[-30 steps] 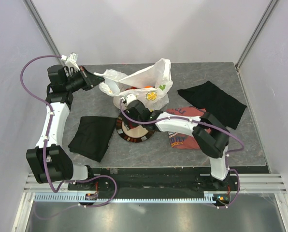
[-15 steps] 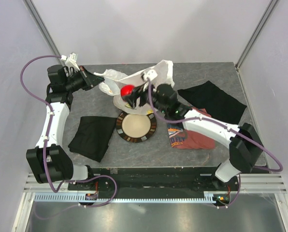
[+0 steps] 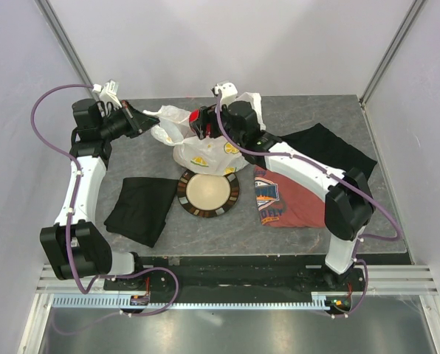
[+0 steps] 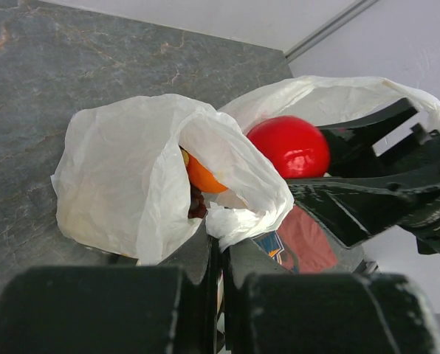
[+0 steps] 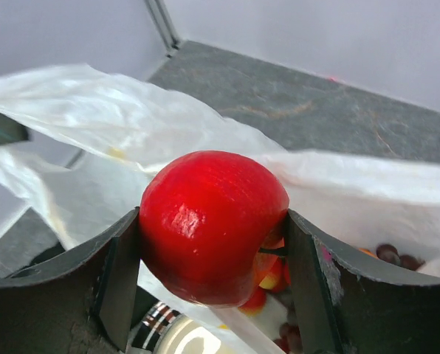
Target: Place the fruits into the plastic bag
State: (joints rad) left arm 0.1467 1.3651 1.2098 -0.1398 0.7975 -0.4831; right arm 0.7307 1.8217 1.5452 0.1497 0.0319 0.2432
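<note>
Red apple (image 5: 212,225): you have it clamped between the right jaws, hanging just above the open mouth of the plastic bag (image 3: 198,153).
Plastic bag: it sits toward the back of the tabletop (image 3: 227,236); your left jaws are pinched tight on its left edge, holding that side up.
Inside the bag: an orange (image 4: 201,177), dark grapes (image 5: 393,257), small red-yellow fruits (image 5: 268,282).
In your way: the bag's crumpled white rim, right under the apple.
Around: patterned plate (image 3: 184,193) just in front of the bag; black cloth (image 3: 140,209) left of the plate; red T-shirt (image 3: 286,203) right of it; second black cloth (image 3: 331,155) behind the shirt.
</note>
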